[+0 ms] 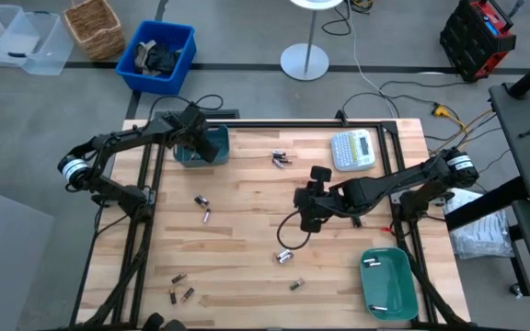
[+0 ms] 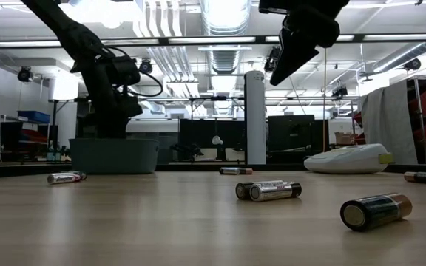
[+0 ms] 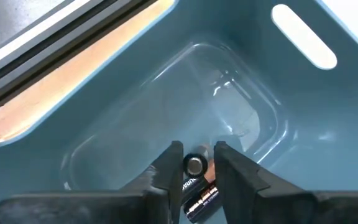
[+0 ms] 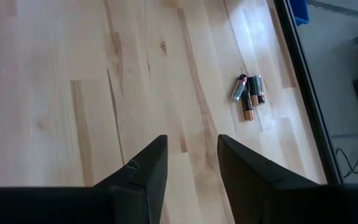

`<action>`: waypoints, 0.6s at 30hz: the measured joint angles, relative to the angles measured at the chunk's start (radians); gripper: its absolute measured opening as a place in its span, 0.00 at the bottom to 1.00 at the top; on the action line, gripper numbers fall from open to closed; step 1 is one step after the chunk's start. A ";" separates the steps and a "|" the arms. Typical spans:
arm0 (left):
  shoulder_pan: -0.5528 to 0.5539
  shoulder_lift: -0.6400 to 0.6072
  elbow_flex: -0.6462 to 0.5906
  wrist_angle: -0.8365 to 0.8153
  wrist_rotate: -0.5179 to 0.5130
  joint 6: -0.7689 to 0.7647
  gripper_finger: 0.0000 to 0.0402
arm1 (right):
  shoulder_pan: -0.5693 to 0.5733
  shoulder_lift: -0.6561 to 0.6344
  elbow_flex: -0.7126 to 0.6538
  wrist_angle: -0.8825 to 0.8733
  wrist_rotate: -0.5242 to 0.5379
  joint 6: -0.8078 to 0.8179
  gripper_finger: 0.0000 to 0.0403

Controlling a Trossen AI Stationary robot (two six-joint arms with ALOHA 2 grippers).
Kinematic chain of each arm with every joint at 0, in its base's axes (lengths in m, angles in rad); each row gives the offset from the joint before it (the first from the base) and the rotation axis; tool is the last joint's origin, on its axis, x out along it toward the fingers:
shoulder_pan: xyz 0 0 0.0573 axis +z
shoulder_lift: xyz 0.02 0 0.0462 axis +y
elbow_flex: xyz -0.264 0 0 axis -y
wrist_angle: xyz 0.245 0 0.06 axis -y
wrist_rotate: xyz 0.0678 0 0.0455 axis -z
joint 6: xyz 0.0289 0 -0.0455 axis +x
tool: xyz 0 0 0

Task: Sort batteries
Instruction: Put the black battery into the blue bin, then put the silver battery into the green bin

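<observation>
Pale wood table [image 1: 247, 248]; left gripper [image 3: 194, 165] over glossy teal bin [image 3: 303, 112], cylindrical battery [image 3: 195, 165] btwn fingers.

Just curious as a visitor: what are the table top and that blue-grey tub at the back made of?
The table top looks like pale wood, jointed from strips, with visible grain and a matte finish. The tub seems to be moulded plastic: smooth, glossy walls with soft highlights, rounded corners and a cut-out handle slot.

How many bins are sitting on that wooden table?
2. A blue-grey bin sits at the table's back left corner, and a green bin at its front right corner. No other bin shows on the table.
</observation>
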 joint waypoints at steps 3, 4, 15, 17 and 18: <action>0.000 0.000 0.000 0.000 0.000 0.000 0.18 | -0.002 0.000 0.000 0.014 0.000 -0.002 0.34; 0.000 0.000 0.000 0.000 0.000 0.000 0.18 | -0.003 0.000 0.000 0.018 0.000 -0.005 0.35; -0.002 -0.038 0.000 0.001 -0.001 0.043 0.19 | -0.071 0.000 -0.003 0.095 -0.002 -0.114 0.33; -0.006 -0.067 0.000 0.011 -0.001 0.044 0.19 | -0.081 -0.002 -0.004 0.055 -0.002 -0.132 0.32; -0.009 -0.084 0.000 0.018 -0.001 0.045 0.19 | -0.084 -0.003 -0.004 0.036 -0.002 -0.139 0.31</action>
